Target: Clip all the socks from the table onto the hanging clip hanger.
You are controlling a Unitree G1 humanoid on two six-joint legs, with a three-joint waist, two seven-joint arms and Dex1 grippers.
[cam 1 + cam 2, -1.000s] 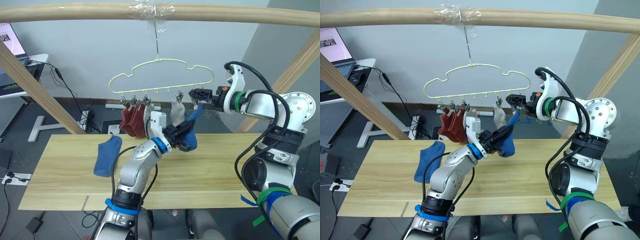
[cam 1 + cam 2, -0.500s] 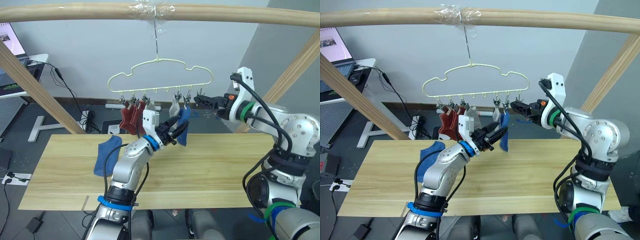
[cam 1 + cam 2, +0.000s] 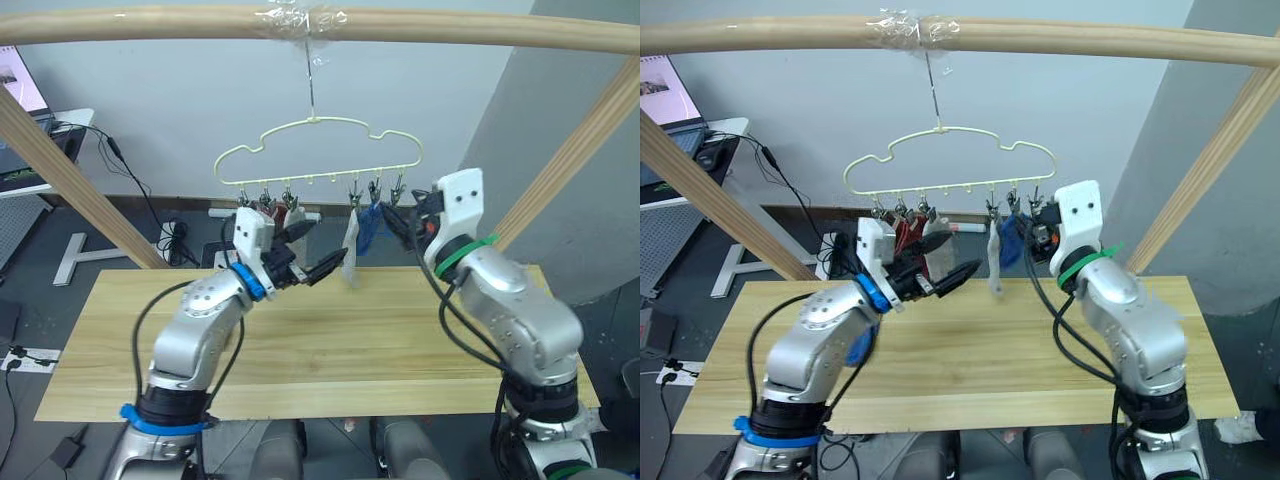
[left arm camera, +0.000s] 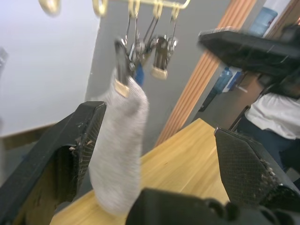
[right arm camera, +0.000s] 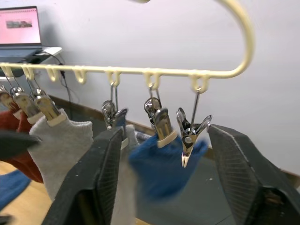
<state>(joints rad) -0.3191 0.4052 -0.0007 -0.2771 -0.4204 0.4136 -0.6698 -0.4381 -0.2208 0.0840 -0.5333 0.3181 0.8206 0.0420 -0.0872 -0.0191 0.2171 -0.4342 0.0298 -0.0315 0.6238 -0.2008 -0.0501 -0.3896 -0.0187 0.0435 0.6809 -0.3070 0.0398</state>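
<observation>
In the left eye view, the clip hanger (image 3: 318,150) hangs by its hook from the wooden pole (image 3: 320,22) above the tabletop (image 3: 330,345). Red socks (image 3: 272,210) and a grey sock (image 3: 296,215) hang from clips on its left part, partly behind the left arm; another grey sock (image 3: 351,250) and a blue sock (image 3: 371,222) hang toward its right end. The left claw (image 3: 318,268) hovers over the far edge of the tabletop, just beside the hanging grey sock, holding nothing. The right claw (image 3: 396,220) sits close to the blue sock; how wide it stands cannot be told here.

In the right eye view, a patch of blue shows behind the left arm, possibly the last sock on the tabletop, though this is unclear.

In the left wrist view, the left claw's fingers (image 4: 70,154) stand wide apart and empty, the grey sock between them but untouched.

In the right wrist view, the right claw's fingers (image 5: 101,178) are spread wide around the last clips, gripping nothing; the end clip (image 5: 188,136) is empty.

Judging from this, the blue sock is clipped and both claws are free. The next move calls for fetching any remaining sock from the tabletop and raising it to the empty end clip.
</observation>
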